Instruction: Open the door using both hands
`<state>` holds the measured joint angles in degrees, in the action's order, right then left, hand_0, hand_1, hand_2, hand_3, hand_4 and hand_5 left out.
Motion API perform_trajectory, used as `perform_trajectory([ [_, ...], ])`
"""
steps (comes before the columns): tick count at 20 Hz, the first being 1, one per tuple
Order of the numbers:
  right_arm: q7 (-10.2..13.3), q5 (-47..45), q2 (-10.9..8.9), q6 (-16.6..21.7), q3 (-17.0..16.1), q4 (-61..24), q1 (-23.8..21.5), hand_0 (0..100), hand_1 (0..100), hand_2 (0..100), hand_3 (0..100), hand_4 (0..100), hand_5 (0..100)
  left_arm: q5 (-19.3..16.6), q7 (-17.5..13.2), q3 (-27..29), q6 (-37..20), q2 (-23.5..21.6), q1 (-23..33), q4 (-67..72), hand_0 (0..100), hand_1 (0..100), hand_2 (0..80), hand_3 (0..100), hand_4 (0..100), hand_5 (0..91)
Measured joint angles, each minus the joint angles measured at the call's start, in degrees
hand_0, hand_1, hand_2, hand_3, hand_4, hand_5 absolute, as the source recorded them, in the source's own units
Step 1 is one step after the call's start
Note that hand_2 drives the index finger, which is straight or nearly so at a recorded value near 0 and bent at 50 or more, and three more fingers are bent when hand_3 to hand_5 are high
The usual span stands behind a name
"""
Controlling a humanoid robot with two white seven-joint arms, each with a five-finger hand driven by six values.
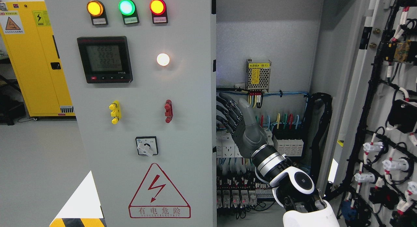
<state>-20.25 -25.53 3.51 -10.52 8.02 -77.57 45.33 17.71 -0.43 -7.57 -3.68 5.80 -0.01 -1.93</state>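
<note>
You see the left cabinet door (146,122) filling the centre-left of the frame, its long axis upright, its face toward you. The right door (384,122) at the far right is swung open. Your right hand (236,118), coming in from the lower right, reaches its outstretched fingertips just behind the left door's free edge. That door carries four lit lamps, one meter (105,59) and one rotary switch (146,146). A yellow cabinet (35,57) stands upper left on grey floor.
</note>
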Motion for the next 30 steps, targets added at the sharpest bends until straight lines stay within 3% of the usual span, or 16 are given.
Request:
perform_trajectory([
  [12,-1.5,-3.0,-0.38,-3.0,-0.6,3.3,2.6,23,3,0,0,0,0,0.0,0.0,0.0,0.0,-0.3,0.0,1.3,0,0,0.0,0,0,0.0],
  [17,-5.1,-3.1,-0.56,-3.6,-0.6,3.9,3.4,23,3,0,0,0,0,0.0,0.0,0.0,0.0,-0.4,0.0,1.5,0,0,0.0,0,0,0.0],
  [30,-10.6,-2.7,-1.04,-3.9,-0.4,5.0,4.8,23,3,0,0,0,0,0.0,-0.1,0.0,0.0,-0.5,0.0,1.8,0,0,0.0,0,0,0.0],
])
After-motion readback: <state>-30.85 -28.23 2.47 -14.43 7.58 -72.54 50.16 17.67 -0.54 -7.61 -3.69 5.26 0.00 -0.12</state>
